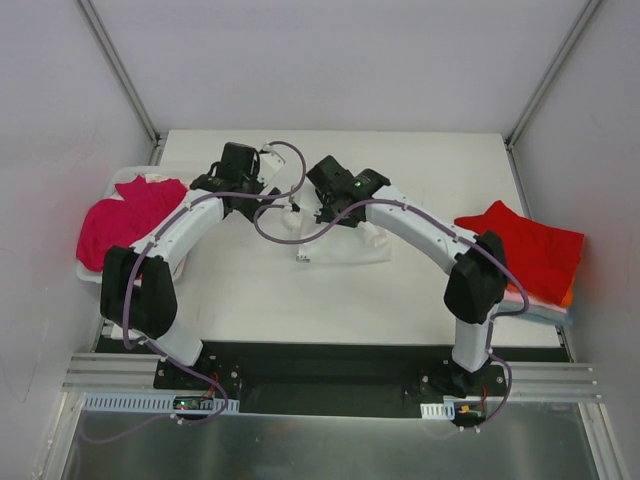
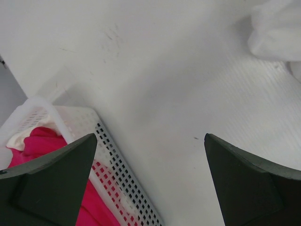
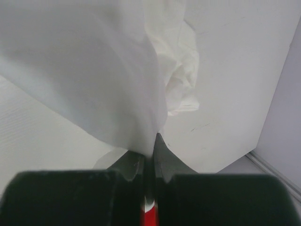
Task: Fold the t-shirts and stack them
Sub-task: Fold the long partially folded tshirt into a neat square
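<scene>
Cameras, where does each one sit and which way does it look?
Top external: high behind the arms, looking down on the table; both arms show whole.
Left wrist: on the left arm, looking at the table and the basket holding the magenta t-shirt; open left jaws show.
Right wrist: on the right arm, looking along shut right jaws pinching the white t-shirt.
Shared: both wrist views catch the white t-shirt.

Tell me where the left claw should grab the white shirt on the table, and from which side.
Take the bunched left edge of the white shirt, coming from its left over the table. That edge puffs up in a loose fold, likely easy to pinch; the right claw is shut on another part, and the open left claw sits on that side.
</scene>
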